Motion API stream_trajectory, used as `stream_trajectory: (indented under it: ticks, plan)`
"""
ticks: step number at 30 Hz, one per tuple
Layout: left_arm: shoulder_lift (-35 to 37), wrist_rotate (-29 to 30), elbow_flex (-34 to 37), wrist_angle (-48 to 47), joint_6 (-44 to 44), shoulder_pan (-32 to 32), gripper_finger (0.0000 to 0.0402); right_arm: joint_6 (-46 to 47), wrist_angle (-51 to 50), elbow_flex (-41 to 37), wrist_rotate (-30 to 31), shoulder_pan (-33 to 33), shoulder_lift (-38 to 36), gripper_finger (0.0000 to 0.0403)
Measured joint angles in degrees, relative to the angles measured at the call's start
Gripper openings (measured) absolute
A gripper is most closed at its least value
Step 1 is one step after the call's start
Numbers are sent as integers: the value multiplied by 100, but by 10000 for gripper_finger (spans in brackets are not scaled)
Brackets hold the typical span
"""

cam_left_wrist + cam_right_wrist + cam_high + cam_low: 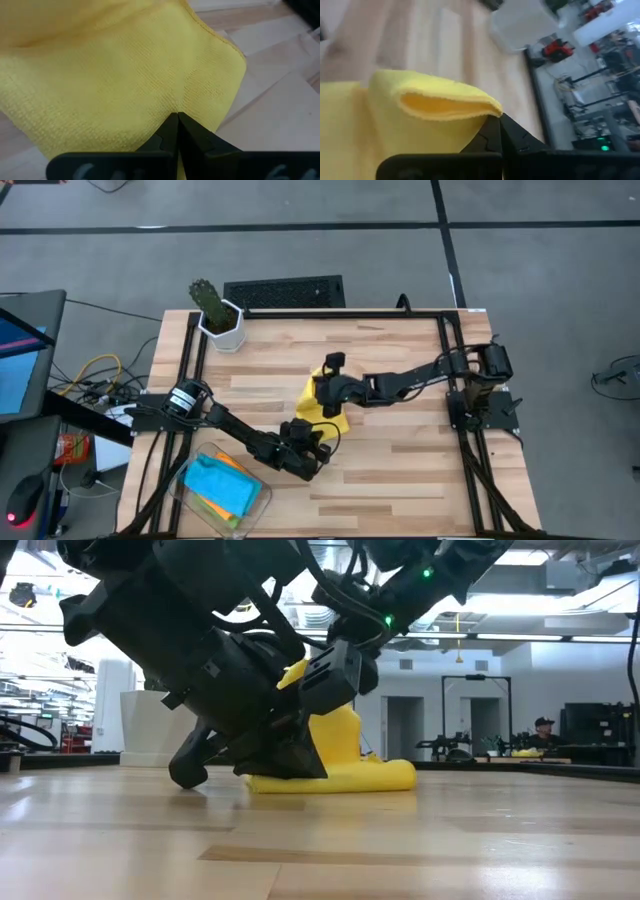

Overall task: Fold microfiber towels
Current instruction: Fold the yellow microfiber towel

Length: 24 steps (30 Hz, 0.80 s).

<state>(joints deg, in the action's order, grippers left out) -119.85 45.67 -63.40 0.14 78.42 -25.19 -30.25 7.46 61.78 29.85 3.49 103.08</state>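
Both grippers pinch the yellow towel (338, 418) near the table's middle. Left gripper (177, 119) has its fingers fully closed on a fold of the cloth; its wrist view shows the weave close up and the towel spread over the wood. Right gripper (500, 120) also has its fingers closed tight, gripping a doubled edge that curls up off the table (400, 450); only that wrist view shows the rolled lip of the fold. High view shows little of the towel, mostly hidden under the arms, with the left arm reaching in from the left edge and the right arm from the right. Low view shows what the top view misses: part of the towel lies flat on the wood, part is lifted upright between the two arms.

High view alone shows a clear bin (185, 485) at the near left corner holding a light blue towel (222, 483) on top of an orange towel (234, 464) and a green one, barely visible. Cactus in a white pot (222, 325) stands at the far left corner. Table is light wood planks with a black frame. Low view shows a workshop behind, with a person (543, 733) seated far right.
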Motion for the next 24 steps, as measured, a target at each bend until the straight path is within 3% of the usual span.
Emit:
stream_trajectory:
  ticks: [17, 24]
  plan:
    - [269, -32, 0, 66, -106, -21, 0, 804, -670, -4, -5, 969, 412, 6]
    - [289, -44, 0, 253, -251, -45, 0, 808, -795, 23, -474, 1092, 412, 6]
